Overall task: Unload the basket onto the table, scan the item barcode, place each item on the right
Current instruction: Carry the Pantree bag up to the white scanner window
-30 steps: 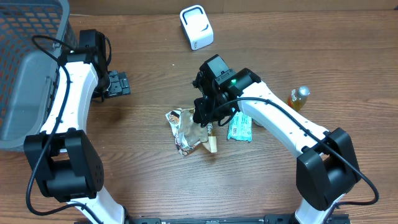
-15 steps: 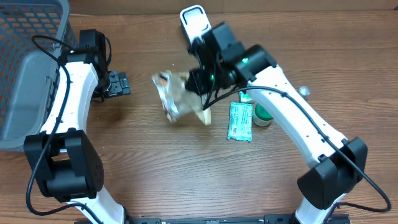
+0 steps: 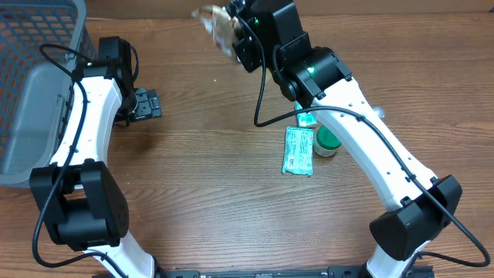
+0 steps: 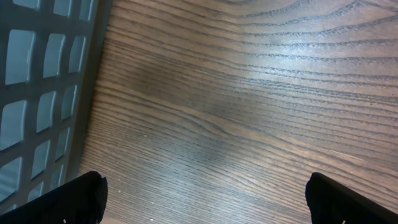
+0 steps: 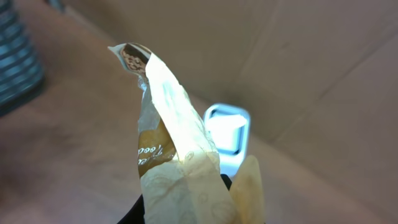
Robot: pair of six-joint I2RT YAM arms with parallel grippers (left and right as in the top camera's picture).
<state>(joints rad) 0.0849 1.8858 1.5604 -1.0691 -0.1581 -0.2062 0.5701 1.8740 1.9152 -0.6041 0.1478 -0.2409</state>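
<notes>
The right gripper pinches a crumpled snack packet, holding it up over the far edge of the table, facing the white scanner. The left gripper sits spread wide near the basket.

The overhead camera is looking straight down on the tabletop. The left wrist camera is facing down close beside the basket, sharing it with overhead. The right is pointing outward, perhaps at the scanner.

Crinkly, glossy plastic snack wrapper; matt, grainy wood table
</notes>
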